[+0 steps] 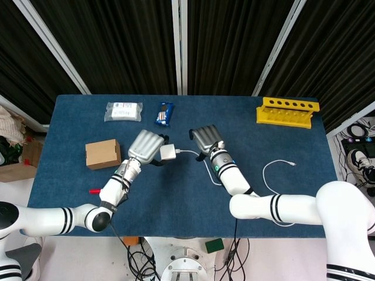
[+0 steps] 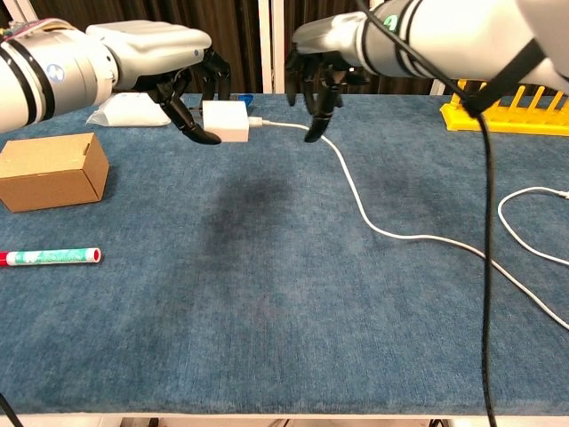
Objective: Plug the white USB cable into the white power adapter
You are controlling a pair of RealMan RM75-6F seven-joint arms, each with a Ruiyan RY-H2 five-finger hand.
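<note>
My left hand (image 1: 145, 147) grips the white power adapter (image 1: 169, 153) and holds it a little above the blue table, left of centre. The white USB cable (image 1: 188, 153) has its plug in the adapter's right side. In the chest view the adapter (image 2: 226, 120) sits between the fingers of the left hand (image 2: 178, 62), and the cable (image 2: 427, 237) trails right across the cloth to a loose loop. My right hand (image 1: 208, 140) hangs over the cable just right of the plug. The right hand (image 2: 322, 64) points its fingers nearly level, tilted slightly down, and grips nothing; one fingertip is close to the cable.
A cardboard box (image 1: 103, 154) and a red marker (image 2: 49, 257) lie to the left. A white packet (image 1: 123, 111) and a blue snack packet (image 1: 165, 113) lie at the back. A yellow rack (image 1: 287, 112) stands at the back right. The cable's free end (image 1: 291, 164) lies at the right.
</note>
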